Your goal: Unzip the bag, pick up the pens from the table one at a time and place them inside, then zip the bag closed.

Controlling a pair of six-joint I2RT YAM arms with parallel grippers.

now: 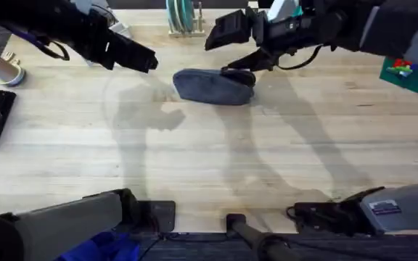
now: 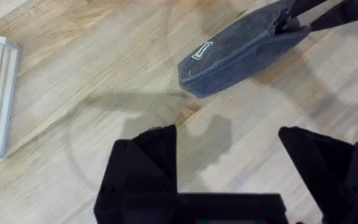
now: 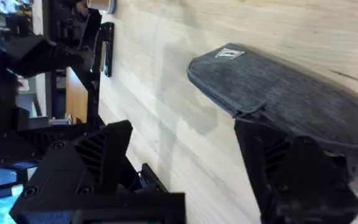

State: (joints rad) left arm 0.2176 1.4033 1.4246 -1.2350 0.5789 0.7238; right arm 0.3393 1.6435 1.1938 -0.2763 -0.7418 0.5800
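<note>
Right fingers [image 3: 253, 155], spread wide, are above the bag [image 3: 278, 93].

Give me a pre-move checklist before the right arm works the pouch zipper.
1. Blue-grey heathered fabric pouch lying flat on the light wooden table: ok.
2. Right gripper at the pouch's end: ok.
3. Right fingers on the zipper pull: not ok.
4. Left gripper open and apart from the pouch: ok.
5. Pouch zipper state: cannot tell.
6. Pens located: not ok, none visible.

Bag [image 3: 291, 99] end behind right tool [image 3: 185, 162]
</note>
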